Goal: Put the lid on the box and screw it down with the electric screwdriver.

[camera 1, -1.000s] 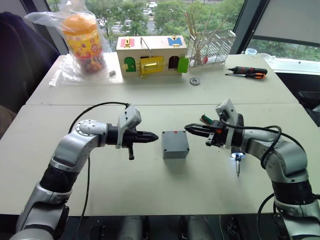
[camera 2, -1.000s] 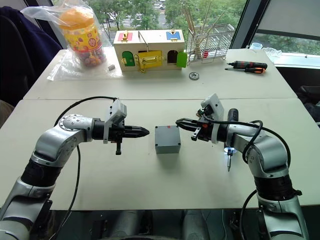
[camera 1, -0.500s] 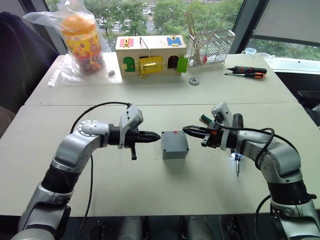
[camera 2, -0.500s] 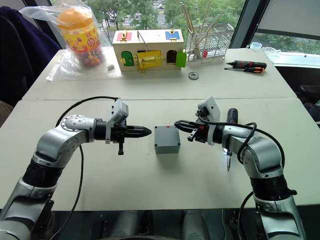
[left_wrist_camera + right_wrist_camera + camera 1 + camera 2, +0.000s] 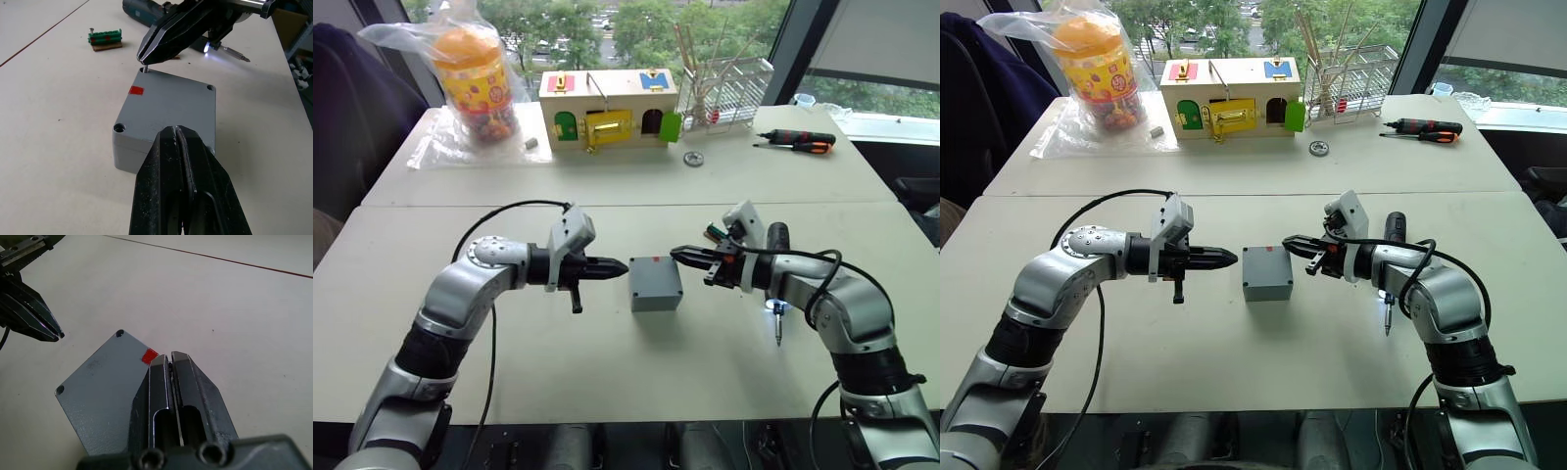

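Closer now, the clenched right hand (image 5: 677,254) pinches a screw at a corner of the lid (image 5: 168,105), seated on the box (image 5: 655,284) (left wrist view reveals it). Left hand (image 5: 619,265), clenched empty, faces it; the electric screwdriver (image 5: 1392,257) lies bit toward the robot.

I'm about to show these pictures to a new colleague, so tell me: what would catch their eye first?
First, the small grey box with its lid on at the middle of the near table, with the shut left gripper and right gripper pointing at it from either side. The right one holds a small screw over a corner hole. Next, the electric screwdriver lies behind the right arm, its tip light glowing.
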Robot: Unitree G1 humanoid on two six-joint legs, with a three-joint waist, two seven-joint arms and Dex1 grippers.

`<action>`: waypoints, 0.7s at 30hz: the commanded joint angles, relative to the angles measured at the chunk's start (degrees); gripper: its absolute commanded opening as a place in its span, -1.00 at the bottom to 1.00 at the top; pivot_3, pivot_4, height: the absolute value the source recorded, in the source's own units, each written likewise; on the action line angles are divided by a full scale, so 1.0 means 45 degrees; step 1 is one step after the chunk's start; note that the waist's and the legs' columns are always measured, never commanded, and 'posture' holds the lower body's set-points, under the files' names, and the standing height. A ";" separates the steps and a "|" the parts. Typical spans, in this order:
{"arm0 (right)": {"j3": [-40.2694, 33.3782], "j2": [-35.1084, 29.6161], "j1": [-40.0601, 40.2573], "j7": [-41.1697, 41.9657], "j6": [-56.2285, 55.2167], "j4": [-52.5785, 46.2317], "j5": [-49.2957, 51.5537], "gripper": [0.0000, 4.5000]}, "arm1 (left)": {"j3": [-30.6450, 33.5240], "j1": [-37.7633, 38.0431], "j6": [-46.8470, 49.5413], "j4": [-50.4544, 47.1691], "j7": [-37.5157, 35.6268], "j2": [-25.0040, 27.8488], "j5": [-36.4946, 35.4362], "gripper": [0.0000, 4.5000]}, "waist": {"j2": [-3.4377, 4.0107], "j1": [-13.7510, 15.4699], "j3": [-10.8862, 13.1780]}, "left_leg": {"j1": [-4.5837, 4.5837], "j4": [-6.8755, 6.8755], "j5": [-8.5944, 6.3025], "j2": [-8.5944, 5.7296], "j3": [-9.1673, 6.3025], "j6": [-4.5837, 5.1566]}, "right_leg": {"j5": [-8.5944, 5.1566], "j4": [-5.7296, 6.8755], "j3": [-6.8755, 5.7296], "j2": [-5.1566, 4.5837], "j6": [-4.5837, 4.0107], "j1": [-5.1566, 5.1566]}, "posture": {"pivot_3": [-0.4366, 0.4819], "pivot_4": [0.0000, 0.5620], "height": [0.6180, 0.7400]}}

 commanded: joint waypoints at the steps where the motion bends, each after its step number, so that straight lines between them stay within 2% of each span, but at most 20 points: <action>1: 0.0025 -0.0009 -0.0206 0.0084 -0.0204 -0.0148 -0.0051 -0.99 | 0.0137 -0.0021 -0.0271 -0.0225 0.0065 0.0022 -0.0031 -1.00 | 0.0000 0.0000 0.0000 | 0.0000 0.0000 0.0000 0.0000 0.0000 0.0000 | 0.0000 0.0000 0.0000 0.0000 0.0000 0.0000 | -0.05 -0.47 0.53; 17: 0.0230 -0.0123 -0.0287 0.0198 -0.0356 0.0184 -0.0527 -0.99 | 0.0078 0.0042 -0.0427 -0.0184 0.0188 0.0000 -0.0026 -1.00 | 0.0000 0.0001 0.0000 | 0.0000 0.0000 0.0000 0.0001 0.0001 0.0000 | 0.0000 0.0000 0.0000 0.0000 0.0000 0.0000 | -0.05 -0.47 0.53; 20: 0.0212 -0.0087 -0.0292 0.0195 -0.0284 0.0097 -0.0457 -0.67 | 0.0068 0.0041 -0.0446 -0.0170 0.0180 0.0002 -0.0023 -1.00 | 0.0000 0.0000 0.0000 | 0.0000 -0.0001 0.0000 0.0001 0.0000 0.0000 | 0.0000 0.0000 0.0000 0.0000 0.0000 0.0000 | -0.05 -0.47 0.53; 21: 0.0201 -0.0079 -0.0299 0.0177 -0.0287 0.0083 -0.0457 -0.48 | 0.0066 0.0039 -0.0452 -0.0164 0.0175 0.0003 -0.0022 -1.00 | 0.0000 0.0000 0.0000 | 0.0000 -0.0001 0.0000 0.0001 0.0000 0.0000 | 0.0000 0.0000 0.0000 0.0000 0.0000 0.0000 | -0.05 -0.47 0.53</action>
